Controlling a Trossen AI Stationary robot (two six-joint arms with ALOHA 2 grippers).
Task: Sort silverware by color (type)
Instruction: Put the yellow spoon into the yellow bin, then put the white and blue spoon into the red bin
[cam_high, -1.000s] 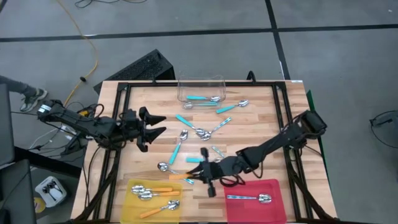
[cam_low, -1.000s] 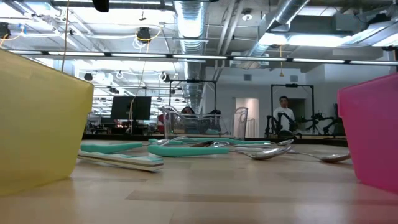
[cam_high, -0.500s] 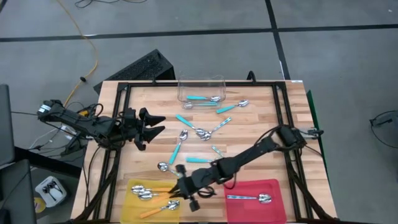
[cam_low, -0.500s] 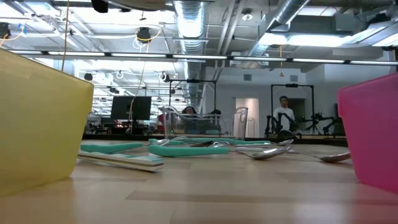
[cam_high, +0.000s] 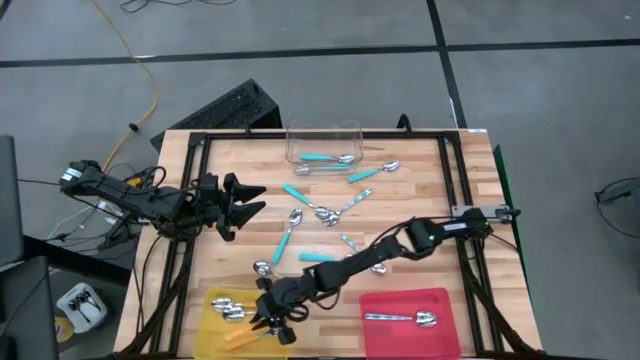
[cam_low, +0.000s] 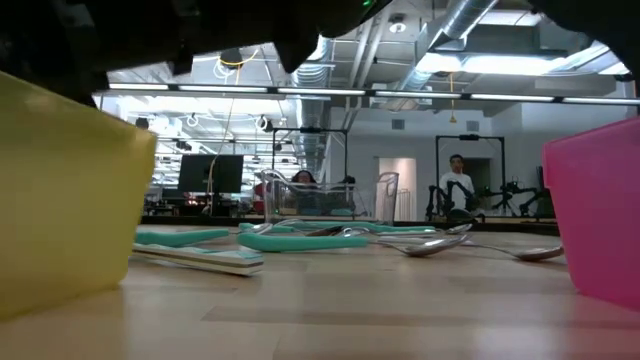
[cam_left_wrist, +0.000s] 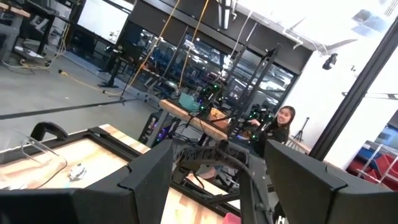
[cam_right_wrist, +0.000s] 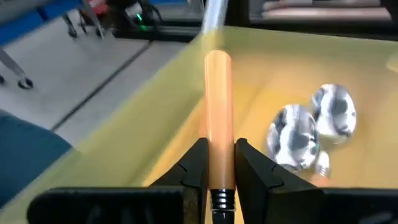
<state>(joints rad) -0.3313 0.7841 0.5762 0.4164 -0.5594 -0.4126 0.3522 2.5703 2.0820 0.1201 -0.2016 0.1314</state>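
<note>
My right gripper reaches over the yellow tray at the table's near left, shut on an orange-handled spoon. Shiny bowls of other orange-handled spoons lie in that tray. Teal-handled spoons lie scattered on the middle of the wooden table, and two more lie in the clear tub. A silver spoon lies in the red tray. My left gripper hovers open above the table's left side, its fingers spread wide in the left wrist view. My right gripper pinches the spoon's orange handle between its two fingers. The handle runs along the fingers and its free end points out ahead of them, above the yellow tray's floor. The spoon's bowl is hidden behind the gripper.
A black frame borders the table. In the low view the yellow tray's wall stands at the left, the red tray's wall at the right, with teal spoons between. A person is beyond the table.
My right gripper has travelled from the table's near middle toward the near left, carrying the orange-handled spoon, and now stands over the yellow tray. Its arm now darkens the top of the low view.
</note>
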